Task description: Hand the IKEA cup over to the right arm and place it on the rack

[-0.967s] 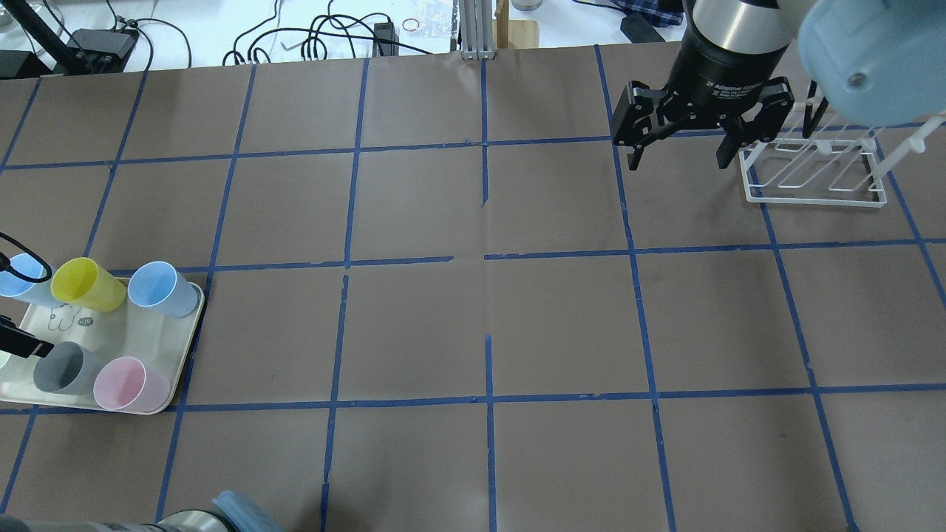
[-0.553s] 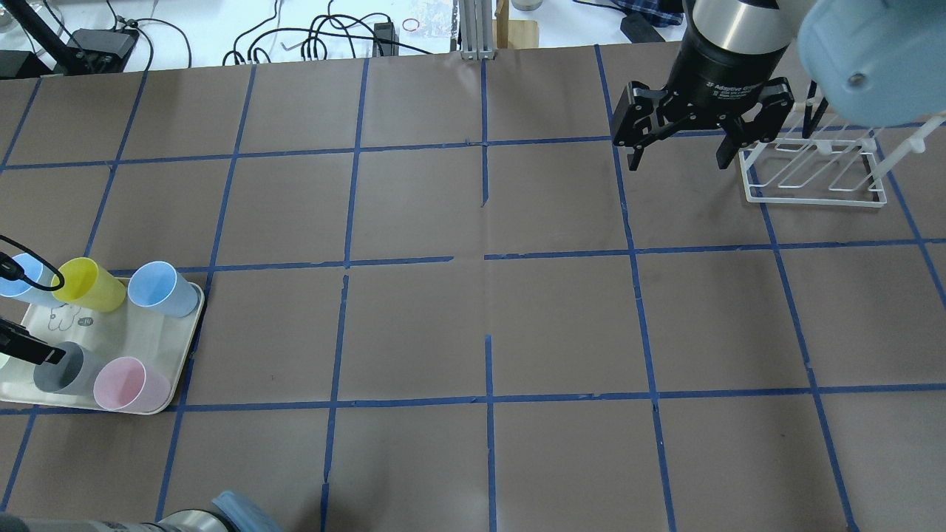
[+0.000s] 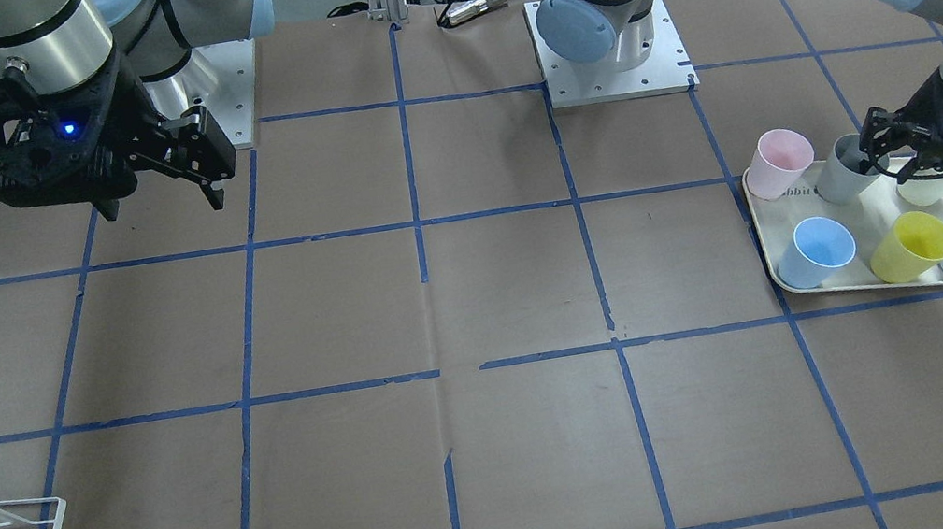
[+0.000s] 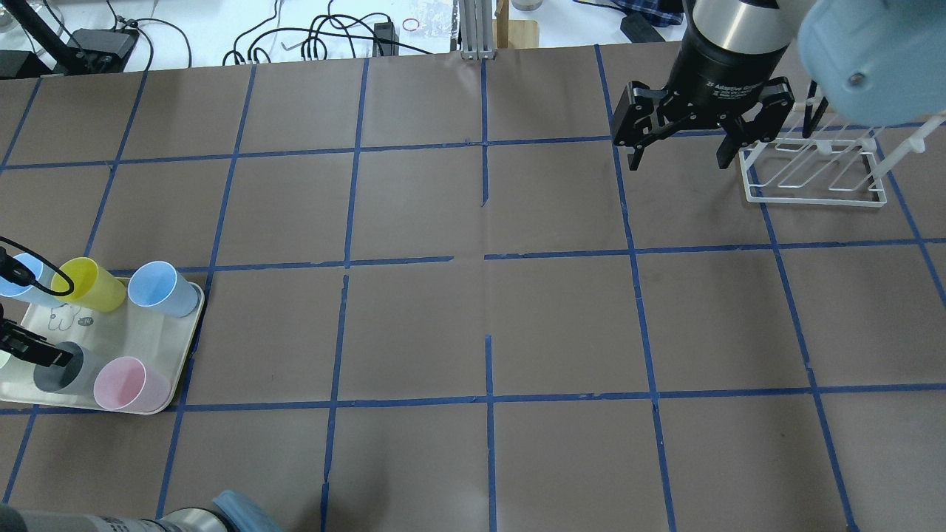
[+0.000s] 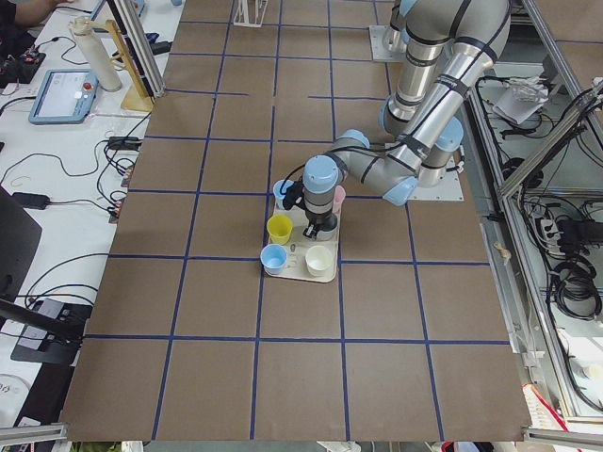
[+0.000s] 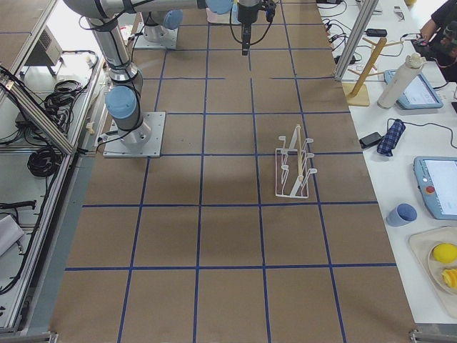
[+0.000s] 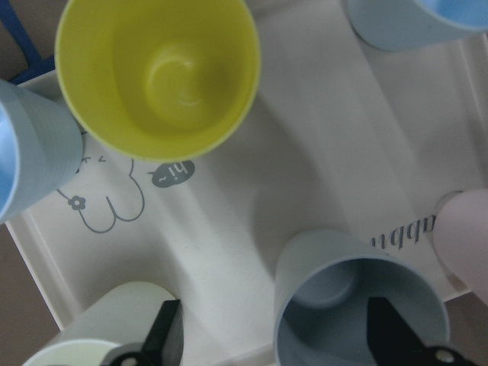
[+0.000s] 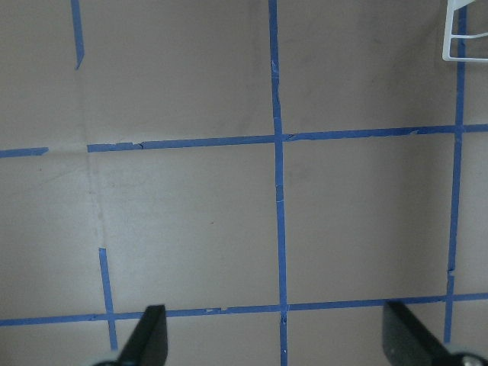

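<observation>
Robotics lab — taped grid table (image 4: 473,325)

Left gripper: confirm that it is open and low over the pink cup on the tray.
Wrong cup. The left gripper is open and low over the grey IKEA cup on the tray, not the pink cup beside it. The left wrist-mounted view shows the grey cup's wall between its fingers.
</observation>
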Available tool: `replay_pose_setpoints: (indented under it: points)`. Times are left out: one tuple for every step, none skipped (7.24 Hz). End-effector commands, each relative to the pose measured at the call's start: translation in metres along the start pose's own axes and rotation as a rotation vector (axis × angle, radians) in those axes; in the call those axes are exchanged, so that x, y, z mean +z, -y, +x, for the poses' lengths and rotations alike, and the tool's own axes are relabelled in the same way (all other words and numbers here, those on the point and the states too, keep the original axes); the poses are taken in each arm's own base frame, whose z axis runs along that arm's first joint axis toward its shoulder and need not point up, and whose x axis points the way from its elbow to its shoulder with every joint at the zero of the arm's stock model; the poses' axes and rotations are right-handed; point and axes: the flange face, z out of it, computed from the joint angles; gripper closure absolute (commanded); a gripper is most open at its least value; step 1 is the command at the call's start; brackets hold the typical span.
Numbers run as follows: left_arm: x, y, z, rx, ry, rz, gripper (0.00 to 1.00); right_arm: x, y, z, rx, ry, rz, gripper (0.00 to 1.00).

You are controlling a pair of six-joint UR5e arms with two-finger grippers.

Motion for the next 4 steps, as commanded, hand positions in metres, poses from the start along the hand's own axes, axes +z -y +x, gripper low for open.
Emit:
replay_pose_setpoints:
  points:
    - [0.002, 0.000, -0.001, 0.000, -0.006, -0.003, 0.81, 0.000, 0.000, 0.000, 0.000, 0.002, 0.001, 0.00]
    - [0.000, 0.000, 0.000, -0.009, -0.001, -0.003, 1.00, 0.000, 0.000, -0.001, 0.000, 0.005, -0.001, 0.00]
    - [-0.003, -0.001, 0.001, -0.032, -0.001, -0.002, 1.00, 0.000, 0.000, 0.000, 0.000, 0.003, -0.001, 0.00]
    - [-0.014, -0.003, -0.001, -0.037, 0.021, 0.001, 1.00, 0.000, 0.000, 0.000, 0.002, 0.003, -0.001, 0.00]
